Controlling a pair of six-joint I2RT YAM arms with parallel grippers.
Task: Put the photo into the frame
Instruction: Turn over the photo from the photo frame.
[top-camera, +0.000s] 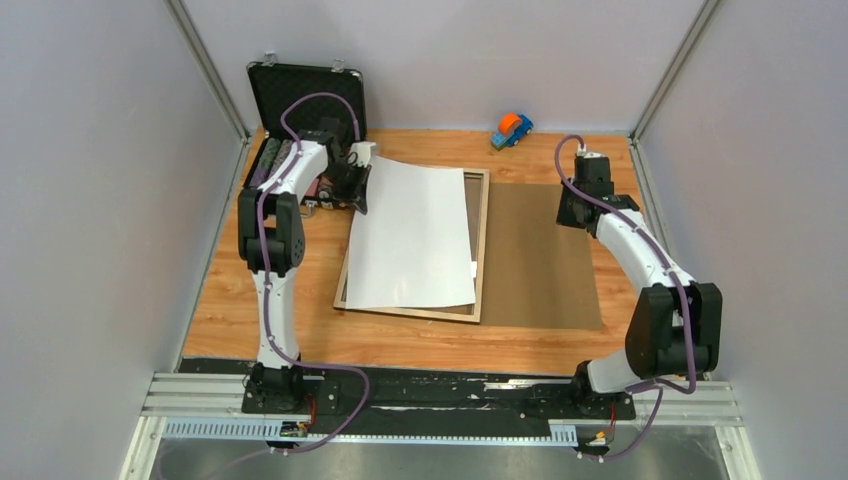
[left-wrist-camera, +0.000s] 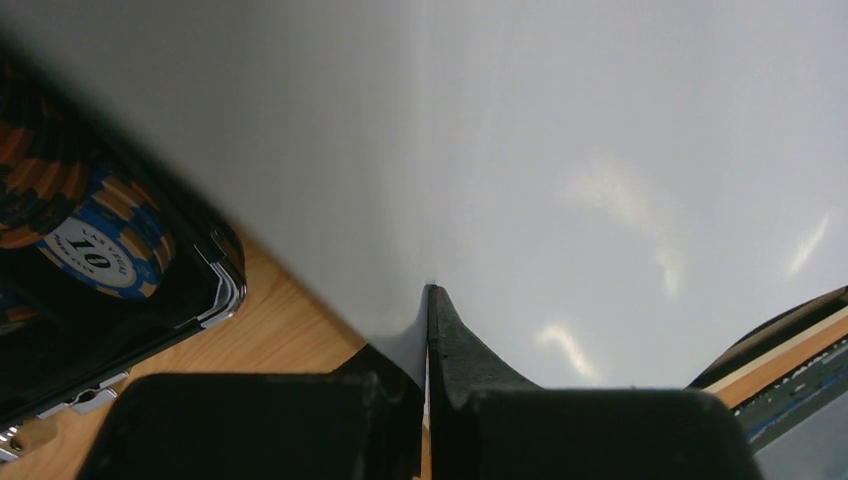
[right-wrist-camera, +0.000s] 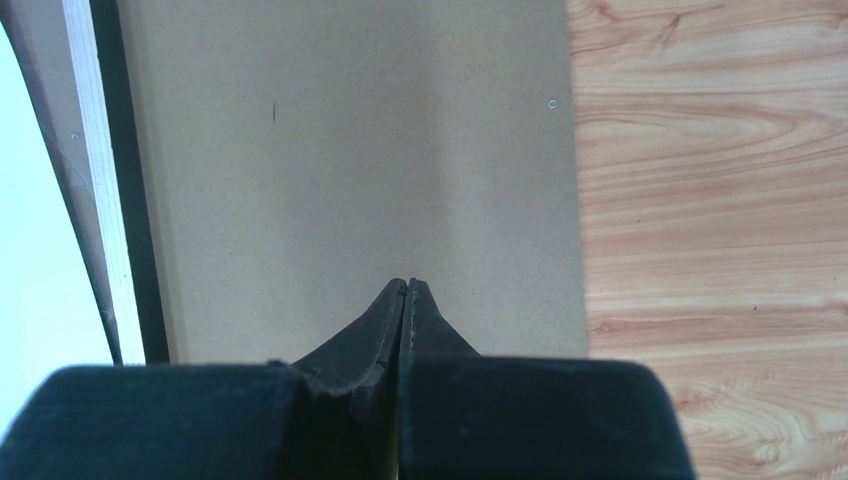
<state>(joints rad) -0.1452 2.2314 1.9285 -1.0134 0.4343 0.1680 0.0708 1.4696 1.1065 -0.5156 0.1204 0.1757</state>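
My left claw (left-wrist-camera: 430, 292) clamps the photo's (top-camera: 415, 235) left edge over the frame (top-camera: 481, 250); my right claw (right-wrist-camera: 408, 285), closed and empty, hangs over the backing board (top-camera: 540, 260).

One frame (top-camera: 483, 250) on the worktop (top-camera: 260, 310) — one photo (top-camera: 415, 235) over it, one brown board (top-camera: 545, 255) to its right, one black case (top-camera: 305, 100) and one toy car (top-camera: 511, 129) beyond it.

Bright, even light with faint shadows; soft glare patches mark the photo (left-wrist-camera: 620, 150) in the blurry left-wrist view.
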